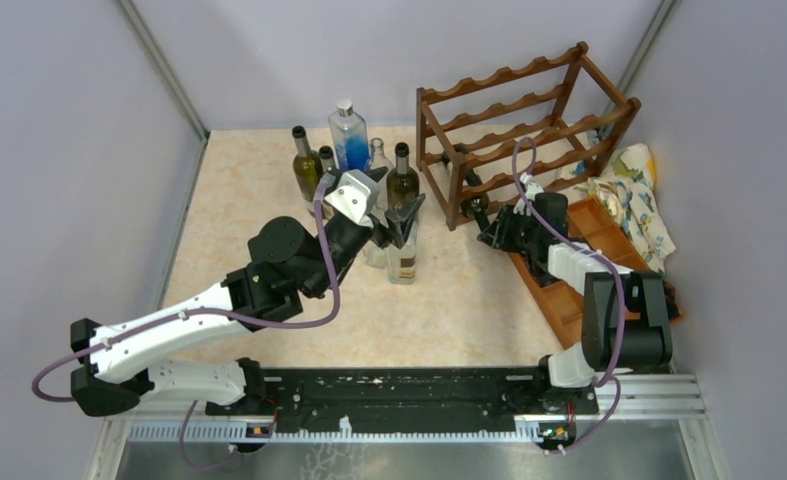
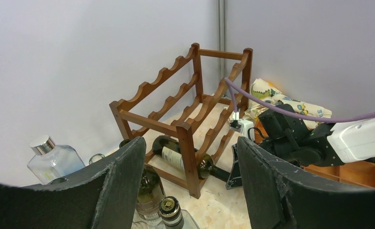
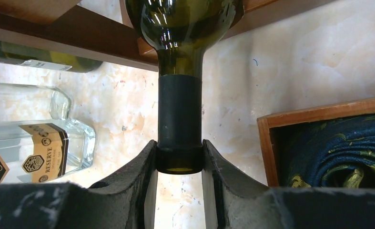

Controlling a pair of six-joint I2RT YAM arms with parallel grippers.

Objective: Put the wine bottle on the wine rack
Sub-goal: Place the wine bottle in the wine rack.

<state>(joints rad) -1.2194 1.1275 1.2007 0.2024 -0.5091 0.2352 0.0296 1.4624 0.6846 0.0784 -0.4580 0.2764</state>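
The wine rack (image 1: 529, 125) of reddish-brown wood stands at the back right; it is also in the left wrist view (image 2: 185, 109). A dark green wine bottle (image 1: 472, 188) lies in its bottom tier, neck sticking out toward the front (image 2: 180, 160). My right gripper (image 1: 491, 230) is low on the table in front of the rack. In the right wrist view its pads (image 3: 147, 167) press on both sides of the bottle's mouth (image 3: 179, 160). My left gripper (image 1: 401, 215) hangs open (image 2: 191, 143) over a clear bottle with a black cap (image 2: 171, 210), holding nothing.
Several bottles stand at the back centre: green ones (image 1: 306, 165), a clear one with blue liquid (image 1: 348, 135), and a clear whisky bottle (image 1: 402, 255). A flat wooden tray (image 1: 569, 295) with patterned cloths (image 1: 634, 190) lies right of the rack. Walls close in on three sides.
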